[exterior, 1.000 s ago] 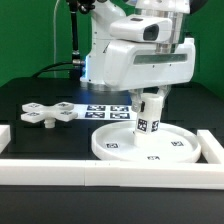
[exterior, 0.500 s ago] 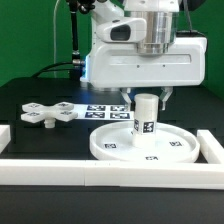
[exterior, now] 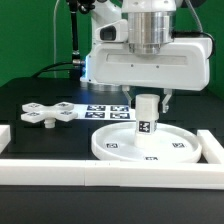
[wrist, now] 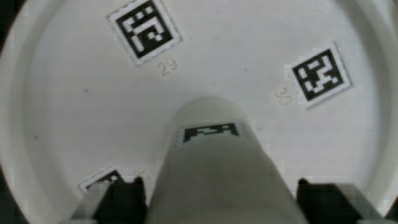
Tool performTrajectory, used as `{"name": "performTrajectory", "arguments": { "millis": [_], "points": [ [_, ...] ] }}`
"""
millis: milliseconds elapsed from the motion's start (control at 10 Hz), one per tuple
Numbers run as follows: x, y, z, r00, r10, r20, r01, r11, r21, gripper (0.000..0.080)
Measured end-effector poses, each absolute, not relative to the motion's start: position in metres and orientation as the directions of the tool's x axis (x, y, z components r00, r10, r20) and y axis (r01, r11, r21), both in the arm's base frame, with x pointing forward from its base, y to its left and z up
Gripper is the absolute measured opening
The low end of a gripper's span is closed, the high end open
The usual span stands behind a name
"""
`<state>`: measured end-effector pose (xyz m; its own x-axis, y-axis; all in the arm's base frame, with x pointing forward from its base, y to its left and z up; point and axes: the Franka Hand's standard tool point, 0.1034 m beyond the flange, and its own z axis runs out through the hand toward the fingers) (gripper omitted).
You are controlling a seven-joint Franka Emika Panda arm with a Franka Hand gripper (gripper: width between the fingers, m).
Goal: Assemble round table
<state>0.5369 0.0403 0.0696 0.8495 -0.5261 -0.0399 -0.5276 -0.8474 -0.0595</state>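
The large rimmed round disc (exterior: 150,146) lies flat on the black table, and it fills the wrist view (wrist: 196,70) with its tags showing. The short cylinder leg (exterior: 146,115) stands upright on the middle of the disc. In the wrist view the leg (wrist: 222,160) sits between my two black fingers (wrist: 118,198). My gripper (exterior: 147,98) is shut on the leg's upper part. The small cross-shaped base (exterior: 44,113) lies apart on the table, toward the exterior view's left.
The marker board (exterior: 105,109) lies behind the disc. White border rails run along the front (exterior: 90,171), the exterior view's right (exterior: 212,148) and the left (exterior: 5,135). A green wall stands behind the arm.
My hand has turned about its vertical axis over the disc, and the leg has turned with it, staying upright. The disc and the cross base have not moved.
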Motion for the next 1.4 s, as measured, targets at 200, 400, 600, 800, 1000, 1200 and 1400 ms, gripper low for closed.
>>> {"name": "performTrajectory", "arguments": {
  "millis": [200, 400, 600, 800, 1000, 1200, 1400],
  "points": [
    [0.5369, 0.0416, 0.0696, 0.778, -0.627, -0.048, -0.629, -0.776, -0.057, 0.0409],
    [0.537, 0.0422, 0.0696, 0.72, -0.691, -0.056, -0.694, -0.718, -0.057, 0.0409],
    [0.5371, 0.0425, 0.0695, 0.648, -0.759, -0.067, -0.762, -0.645, -0.058, 0.0409],
    [0.5393, 0.0425, 0.0694, 0.38, -0.918, -0.109, -0.925, -0.374, -0.07, 0.0409],
    [0.5401, 0.0439, 0.0693, 0.11, -0.982, -0.157, -0.993, -0.101, -0.061, 0.0409],
    [0.5403, 0.0439, 0.0695, -0.093, -0.975, -0.202, -0.994, 0.102, -0.037, 0.0409],
    [0.5435, 0.0428, 0.0704, -0.27, -0.934, -0.234, -0.959, 0.283, -0.023, 0.0409]
  ]
}}
